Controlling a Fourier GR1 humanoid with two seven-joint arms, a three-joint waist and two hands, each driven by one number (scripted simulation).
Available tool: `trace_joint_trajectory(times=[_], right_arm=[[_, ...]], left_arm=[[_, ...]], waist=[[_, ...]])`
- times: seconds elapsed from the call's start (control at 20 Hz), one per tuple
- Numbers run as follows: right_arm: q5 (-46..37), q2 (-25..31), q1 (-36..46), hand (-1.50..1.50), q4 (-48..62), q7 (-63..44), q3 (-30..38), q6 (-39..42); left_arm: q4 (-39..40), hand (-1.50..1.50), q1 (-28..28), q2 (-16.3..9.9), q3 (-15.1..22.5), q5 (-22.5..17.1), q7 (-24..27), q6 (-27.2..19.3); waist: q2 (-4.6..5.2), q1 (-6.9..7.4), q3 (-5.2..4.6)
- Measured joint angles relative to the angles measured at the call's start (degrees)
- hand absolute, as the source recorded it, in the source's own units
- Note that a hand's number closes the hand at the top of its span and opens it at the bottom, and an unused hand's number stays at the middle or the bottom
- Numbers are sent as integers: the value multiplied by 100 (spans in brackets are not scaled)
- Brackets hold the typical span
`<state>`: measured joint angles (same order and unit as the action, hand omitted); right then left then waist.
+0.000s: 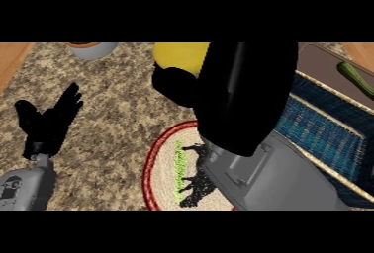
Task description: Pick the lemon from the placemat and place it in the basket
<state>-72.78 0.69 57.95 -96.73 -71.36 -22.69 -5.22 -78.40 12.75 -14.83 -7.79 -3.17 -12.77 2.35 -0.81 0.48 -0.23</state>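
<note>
Head view looks steeply down on a speckled brown granite worktop (110, 99) with pale wood showing at its upper corners. Largest in sight is the right forearm (270, 173), a grey boxy shell with the glossy black right hand above it, crossing the middle and hiding much of what lies beneath. To its right sits the basket (329, 133), rectangular, with a tan woven rim and a blue ribbed lining; its lower end is covered by the arm and its far side is cut off at the edge. Under the arm lies the placemat (164, 173), oval, cream with a red border, a green streak and a black animal shape printed on it; its right half is hidden. The left hand (47, 121) rests at the left, black, fingers straight and spread upward, holding nothing, its grey forearm (22, 188) entering from below. The right hand (175, 86) is a black rounded mass near the top centre, its fingers curled around the lemon (182, 55), a smooth yellow shape lifted clear of the placemat and only partly visible above the hand. A brown flat surface (325, 66) beyond the basket carries a green elongated vegetable (358, 79), cut off at the right. A grey bowl (93, 49) with an orange inside peeks in at the top left.
</note>
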Motion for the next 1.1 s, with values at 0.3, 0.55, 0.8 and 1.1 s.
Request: trace_joint_trajectory(times=[0.3,0.55,0.8,1.1], right_arm=[[-323,12,229,150,149,180,816,567],[-432,47,-34,150,-158,453,1339,961],[-457,120,-655,150,-727,740,1666,1256],[-287,172,-1467,150,-1220,1078,2103,1237]], left_arm=[[-136,0,-128,-31,-57,-52,-47,20],[-62,0,-199,-119,-156,-59,110,79],[-103,0,-129,-90,-158,-94,33,90],[-168,0,-99,-78,-141,-60,-49,97]], waist=[[7,-73,13],[31,-115,18],[46,-119,22],[66,-81,24]])
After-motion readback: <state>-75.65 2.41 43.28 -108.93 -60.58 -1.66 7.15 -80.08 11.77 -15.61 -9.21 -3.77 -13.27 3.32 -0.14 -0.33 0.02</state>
